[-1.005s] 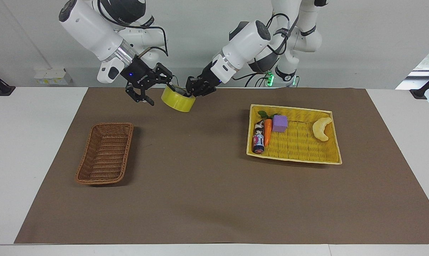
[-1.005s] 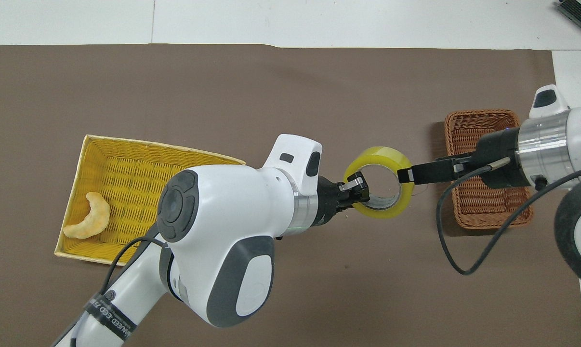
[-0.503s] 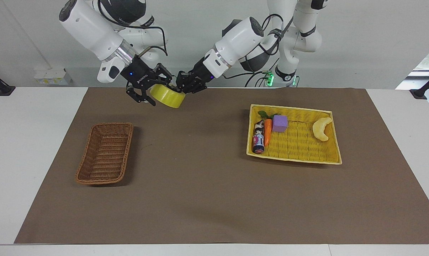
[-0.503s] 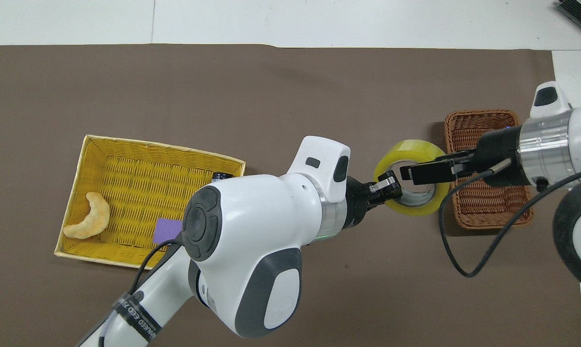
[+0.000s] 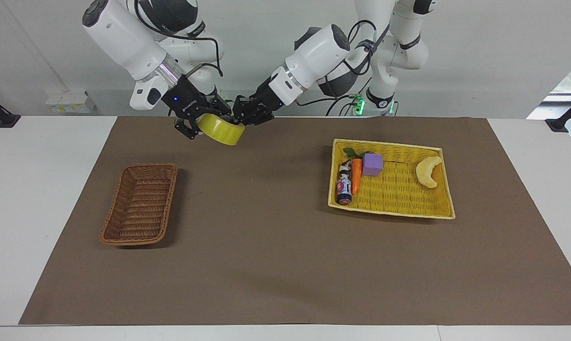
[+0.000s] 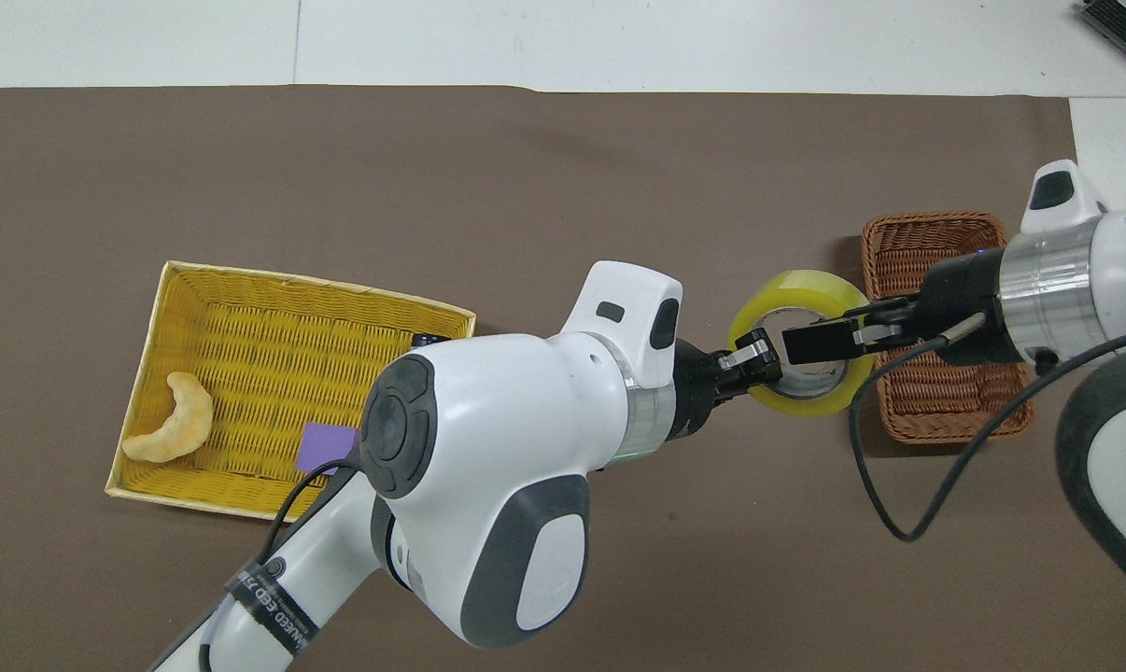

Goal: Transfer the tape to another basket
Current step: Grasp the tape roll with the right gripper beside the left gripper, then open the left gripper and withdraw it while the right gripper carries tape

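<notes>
The mat (image 5: 285, 246) covers most of the table and carries two baskets. The yellow basket (image 5: 444, 189), toward the left arm's end, holds a carrot (image 5: 356, 175), a purple cube (image 5: 373, 164), a small bottle (image 5: 344, 184) and a crescent-shaped snack (image 5: 429, 171). The brown basket (image 5: 141, 204), toward the right arm's end, holds nothing visible. The tape (image 5: 220, 130) is in the air over the mat, between the two grippers and beside the brown basket's long side that faces the yellow basket. The step in hand appears to be a mid-air handover. The left gripper (image 6: 748, 358) pinches the roll's wall on one side, one finger inside the core. The right gripper (image 6: 820, 342) reaches into the roll from the basket side, one finger in the core and the other outside the roll; whether it is pressed onto the wall cannot be told. The next move calls for a confirmed right-gripper clamp before the left gripper lets go. The left arm must then withdraw clear of the roll. The right arm then carries the tape over the brown basket, lowers it inside and releases.
</notes>
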You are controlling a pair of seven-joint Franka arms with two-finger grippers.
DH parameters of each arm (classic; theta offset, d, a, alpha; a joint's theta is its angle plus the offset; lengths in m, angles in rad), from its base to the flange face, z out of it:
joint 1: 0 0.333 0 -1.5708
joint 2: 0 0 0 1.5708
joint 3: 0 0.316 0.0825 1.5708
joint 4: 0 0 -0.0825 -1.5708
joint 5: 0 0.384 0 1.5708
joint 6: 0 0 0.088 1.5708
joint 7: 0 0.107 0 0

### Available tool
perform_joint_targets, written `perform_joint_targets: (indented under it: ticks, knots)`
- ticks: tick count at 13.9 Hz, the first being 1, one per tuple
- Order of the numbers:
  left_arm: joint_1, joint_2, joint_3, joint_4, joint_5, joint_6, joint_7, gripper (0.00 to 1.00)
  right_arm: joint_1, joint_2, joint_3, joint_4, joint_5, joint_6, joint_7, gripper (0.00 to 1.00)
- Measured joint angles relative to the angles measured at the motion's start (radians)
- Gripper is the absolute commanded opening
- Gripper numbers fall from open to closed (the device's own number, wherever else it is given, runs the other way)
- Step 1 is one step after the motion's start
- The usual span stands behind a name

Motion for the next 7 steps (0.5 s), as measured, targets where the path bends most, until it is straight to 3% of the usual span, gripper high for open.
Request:
perform_joint_targets:
  ticks: [4,7]
  knots:
    - [0.011,-0.022,0.011,0.029,-0.002,-0.008,-0.003,1.0,-0.051,0.007,-0.008,-0.018,-0.045,-0.003,0.0,0.0]
    - [0.072,-0.051,0.019,0.029,-0.003,-0.142,-0.01,1.0,-0.081,0.009,-0.011,-0.019,-0.064,-0.003,0.0,0.0]
